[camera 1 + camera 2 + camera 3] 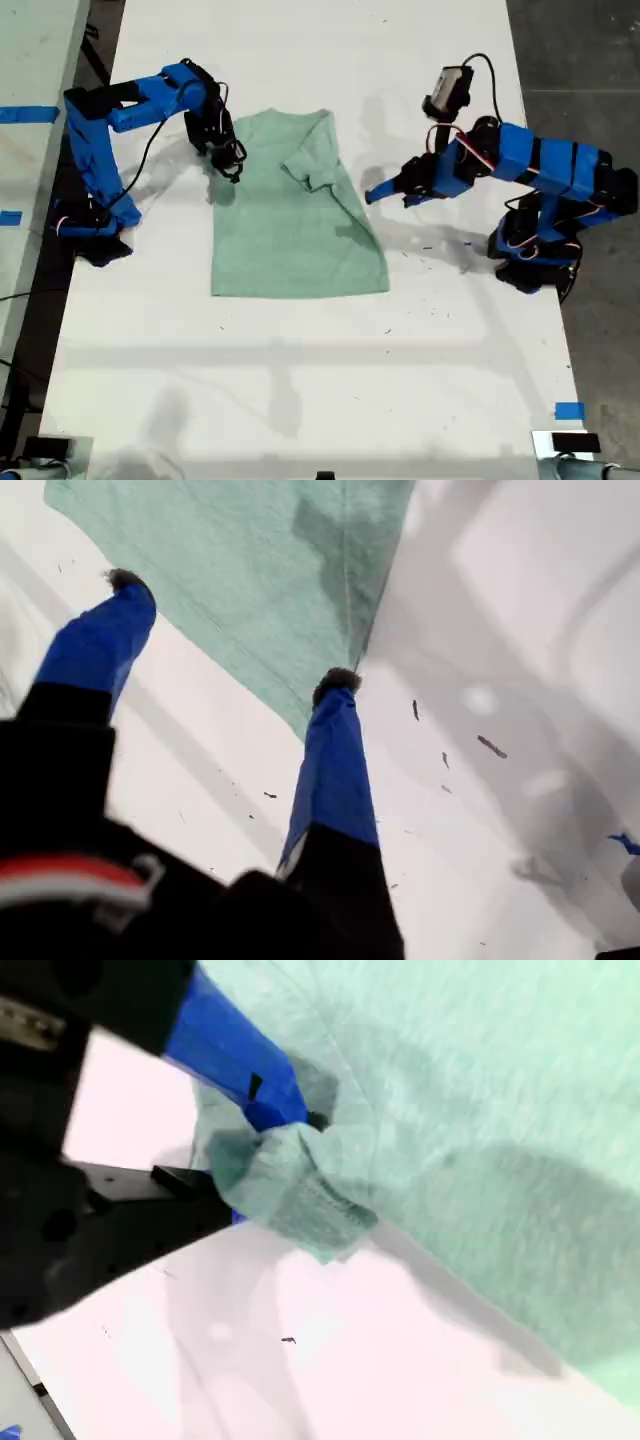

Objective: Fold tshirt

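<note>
Pinching the tshirt [295,215] sleeve in my second gripper [300,1145]; body lies ahead. My first gripper [225,630] is spread, hem just beyond its fingertips.

My first gripper [230,630] stood with its two blue fingers spread wide apart and nothing between them, held out level from the arm at the exterior view's right [385,190], the elbow bent and the camera raised above the wrist. My second gripper [300,1145] was closed, its blue finger and black jaw pinching a bunched fold of the tshirt [480,1110] just at the tips. That arm, at the exterior view's left, arched over from its base with the wrist turned steeply downward [225,150].
</note>
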You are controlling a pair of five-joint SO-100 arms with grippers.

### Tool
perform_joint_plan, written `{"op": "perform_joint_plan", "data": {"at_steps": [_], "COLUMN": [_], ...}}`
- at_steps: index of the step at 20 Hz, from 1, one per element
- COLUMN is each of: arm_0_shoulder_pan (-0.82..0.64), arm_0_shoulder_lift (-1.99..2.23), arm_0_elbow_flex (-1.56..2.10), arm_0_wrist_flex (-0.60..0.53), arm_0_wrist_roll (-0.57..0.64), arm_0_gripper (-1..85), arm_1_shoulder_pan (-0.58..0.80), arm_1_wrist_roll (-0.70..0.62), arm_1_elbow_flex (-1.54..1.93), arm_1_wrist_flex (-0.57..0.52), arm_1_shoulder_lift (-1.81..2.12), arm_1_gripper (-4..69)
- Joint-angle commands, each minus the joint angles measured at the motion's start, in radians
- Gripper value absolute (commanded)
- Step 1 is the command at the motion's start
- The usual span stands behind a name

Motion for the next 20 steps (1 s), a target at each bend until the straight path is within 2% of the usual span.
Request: {"op": "perform_joint_plan", "data": {"at_steps": [1,5,9,12,15,16,17,19,20], "arm_0_shoulder_pan": [0.038,0.095,0.245,0.357,0.411,0.41,0.396,0.362,0.348], "arm_0_shoulder_lift": [0.132,0.285,0.344,0.15,-0.244,-0.327,-0.38,-0.439,-0.433], "arm_0_elbow_flex": [-0.018,-0.049,-0.169,-0.359,-0.758,-0.799,-0.799,-0.798,-0.796], "arm_0_wrist_flex": [0.031,0.044,-0.038,-0.117,-0.038,-0.064,-0.081,-0.051,-0.005], "arm_0_wrist_roll": [-0.037,-0.037,0.002,0.086,0.133,0.138,0.135,0.132,0.132], "arm_0_gripper": [0.1,0.1,0.1,0.1,0.1,0.1,3.7,23.9,27.2], "arm_1_shoulder_pan": [-0.015,-0.017,-0.017,-0.021,-0.032,-0.038,-0.048,-0.063,-0.066], "arm_1_wrist_roll": [0.014,0.032,0.054,0.061,0.071,0.077,0.084,0.1,0.104], "arm_1_elbow_flex": [0.003,0.055,0.132,0.153,0.156,0.158,0.161,0.181,0.192], "arm_1_wrist_flex": [-0.034,-0.034,-0.037,-0.048,-0.052,-0.051,-0.049,-0.051,-0.055], "arm_1_shoulder_lift": [0.061,0.126,0.207,0.221,0.219,0.222,0.224,0.235,0.244], "arm_1_gripper": [30.1,29.8,28.9,28.5,28.3,28.3,28.3,28.3,28.3]}}
